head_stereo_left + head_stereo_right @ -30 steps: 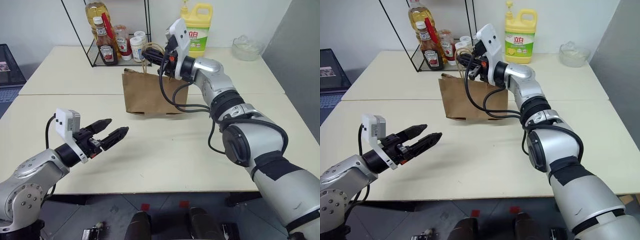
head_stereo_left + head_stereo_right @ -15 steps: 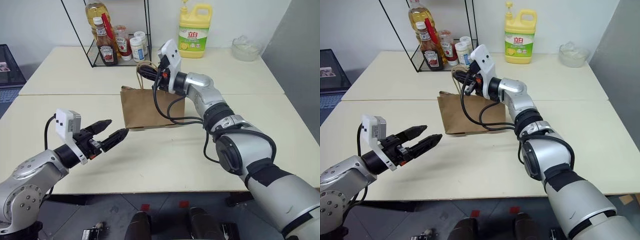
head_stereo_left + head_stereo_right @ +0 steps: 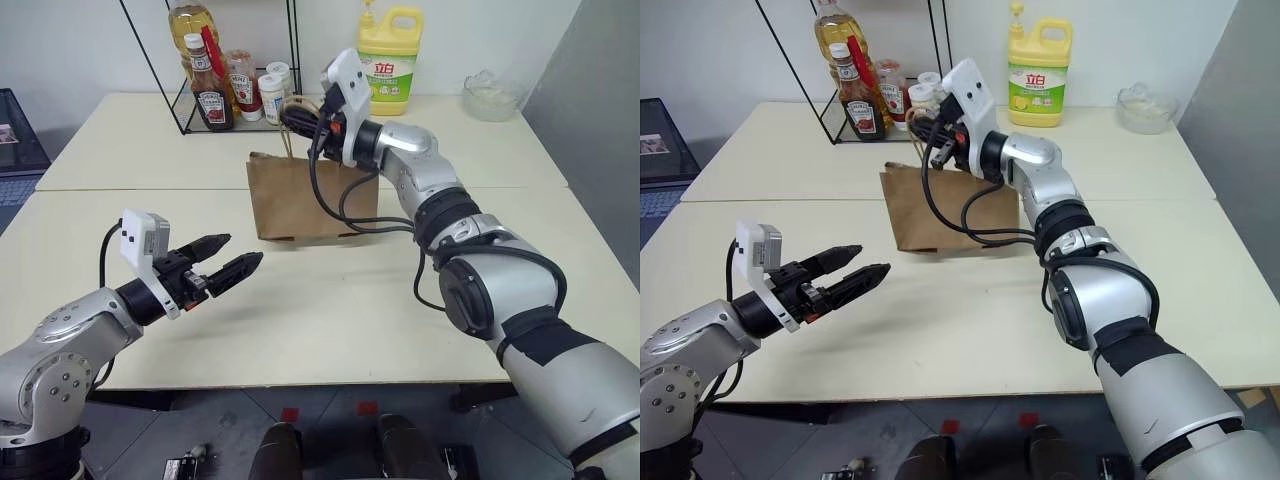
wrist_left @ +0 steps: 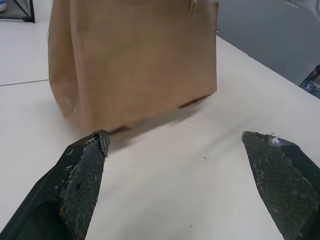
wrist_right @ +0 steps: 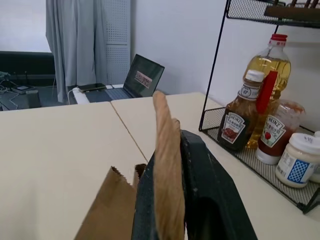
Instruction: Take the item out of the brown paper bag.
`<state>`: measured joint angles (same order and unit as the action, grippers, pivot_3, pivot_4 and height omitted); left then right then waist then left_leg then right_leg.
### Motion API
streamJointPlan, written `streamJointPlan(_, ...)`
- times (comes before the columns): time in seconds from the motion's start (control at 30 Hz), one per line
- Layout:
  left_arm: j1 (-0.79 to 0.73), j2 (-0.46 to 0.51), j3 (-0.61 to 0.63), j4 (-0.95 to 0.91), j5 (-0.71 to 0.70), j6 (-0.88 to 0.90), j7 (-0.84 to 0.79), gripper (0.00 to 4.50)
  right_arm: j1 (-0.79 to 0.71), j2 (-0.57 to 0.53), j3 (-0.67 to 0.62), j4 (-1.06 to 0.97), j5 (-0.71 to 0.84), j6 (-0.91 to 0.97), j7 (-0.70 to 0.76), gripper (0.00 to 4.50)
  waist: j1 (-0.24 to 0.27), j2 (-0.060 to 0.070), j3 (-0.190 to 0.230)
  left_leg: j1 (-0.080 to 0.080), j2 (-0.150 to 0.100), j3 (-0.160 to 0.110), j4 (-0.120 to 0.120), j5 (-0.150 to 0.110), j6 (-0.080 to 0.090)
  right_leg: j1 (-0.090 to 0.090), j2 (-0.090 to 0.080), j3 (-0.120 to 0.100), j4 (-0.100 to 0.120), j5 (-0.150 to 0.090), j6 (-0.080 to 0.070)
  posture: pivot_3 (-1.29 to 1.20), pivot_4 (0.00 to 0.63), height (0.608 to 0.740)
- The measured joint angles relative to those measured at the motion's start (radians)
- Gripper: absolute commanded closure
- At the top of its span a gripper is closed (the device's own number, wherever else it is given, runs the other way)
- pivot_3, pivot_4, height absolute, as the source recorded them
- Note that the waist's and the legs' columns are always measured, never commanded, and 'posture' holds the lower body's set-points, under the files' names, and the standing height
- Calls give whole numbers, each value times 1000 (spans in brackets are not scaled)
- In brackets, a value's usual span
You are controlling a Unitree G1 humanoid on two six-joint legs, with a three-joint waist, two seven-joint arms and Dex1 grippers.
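Head views: bag point(image 3: 312, 198), brown paper, hanging by its handle just above the counter point(image 3: 330, 310), near the wire rack point(image 3: 240, 90) of sauce bottles. Right hand point(image 3: 298, 112), fingers pressed together, pinching the twine handle point(image 5: 167, 185) above the bag's rim. Left hand point(image 3: 228, 268), fingers spread wide, empty, level, pointing at the bag from well apart. Item: presumably inside the bag; cannot tell how it lies.

Step in hand, judged: steady and open the bag for the reach. Handling advice: keep the handle taut upward without lifting the base farther off the counter; bring the left hand over the rim, not against the creased wall, which would buckle or slide.
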<state>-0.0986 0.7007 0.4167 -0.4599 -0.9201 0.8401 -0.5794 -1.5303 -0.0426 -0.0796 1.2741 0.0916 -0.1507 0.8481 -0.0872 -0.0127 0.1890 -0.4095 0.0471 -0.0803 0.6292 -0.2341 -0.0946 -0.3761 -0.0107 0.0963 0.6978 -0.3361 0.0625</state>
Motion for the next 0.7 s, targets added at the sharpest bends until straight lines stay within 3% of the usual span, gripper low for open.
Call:
streamJointPlan(0.3,-2,0,-1,-3,0,0,0,0,2,22,5,34,-25,-39,-17,4479,0,0,0,0,0,0,0,-1,2,0,0,0,0,0,0,0,150,740)
streamJointPlan(0.7,8,4,-5,-4,-5,3,-4,0,112,46,34,9,-37,-49,94,4479,0,0,0,1,0,0,0,-1,2,1,0,0,1,0,0,0,150,740)
